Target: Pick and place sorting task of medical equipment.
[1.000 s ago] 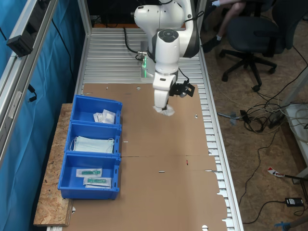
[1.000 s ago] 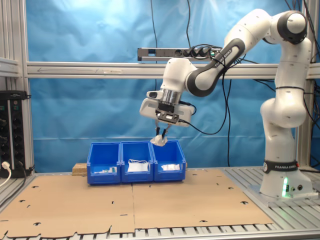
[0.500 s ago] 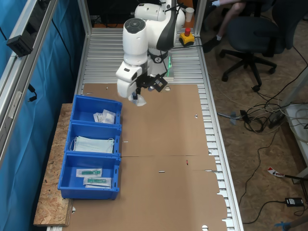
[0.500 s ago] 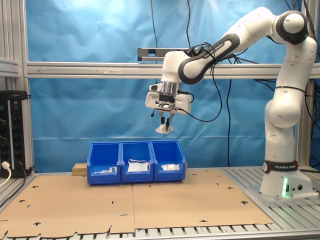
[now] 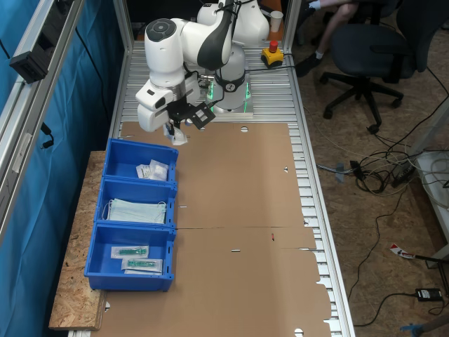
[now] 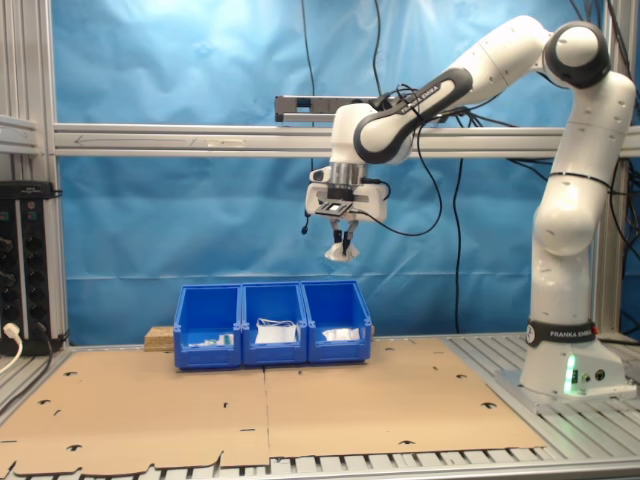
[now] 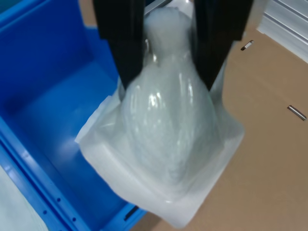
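— What has your gripper (image 7: 168, 53) got?

— Look at the wrist view: the two black fingers (image 7: 120, 38) are pinched onto a small white packet (image 7: 166, 144), which hangs soft and bulging below them.

— And under the claw?

— A blue bin (image 7: 43, 120) lies below it to one side, brown cardboard (image 7: 269, 159) to the other. In the second exterior view the gripper (image 6: 341, 238) hangs high above the row of three blue bins (image 6: 272, 325), the packet (image 6: 341, 251) probably over the end bin, though the angle is poor.
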Available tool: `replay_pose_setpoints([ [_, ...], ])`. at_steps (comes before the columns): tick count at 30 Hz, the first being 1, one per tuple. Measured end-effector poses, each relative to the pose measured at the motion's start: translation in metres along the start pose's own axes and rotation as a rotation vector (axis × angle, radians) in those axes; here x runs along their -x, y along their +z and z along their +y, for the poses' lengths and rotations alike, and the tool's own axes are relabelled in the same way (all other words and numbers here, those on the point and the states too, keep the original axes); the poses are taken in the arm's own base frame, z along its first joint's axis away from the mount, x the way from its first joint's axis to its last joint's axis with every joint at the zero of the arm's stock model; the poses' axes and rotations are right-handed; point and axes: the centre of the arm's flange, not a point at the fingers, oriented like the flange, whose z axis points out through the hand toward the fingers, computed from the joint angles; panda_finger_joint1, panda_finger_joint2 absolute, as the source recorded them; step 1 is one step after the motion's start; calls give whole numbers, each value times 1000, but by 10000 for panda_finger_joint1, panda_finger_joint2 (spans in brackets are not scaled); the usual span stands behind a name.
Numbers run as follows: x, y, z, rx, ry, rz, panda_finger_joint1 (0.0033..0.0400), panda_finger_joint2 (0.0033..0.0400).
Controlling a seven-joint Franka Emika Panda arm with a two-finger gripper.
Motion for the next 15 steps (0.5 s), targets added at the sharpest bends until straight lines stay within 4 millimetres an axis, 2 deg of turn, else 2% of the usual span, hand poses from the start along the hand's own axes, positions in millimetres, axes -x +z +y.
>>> replay_pose_setpoints([
  [15,18,-7,38,-9,91,10,71,71],
])
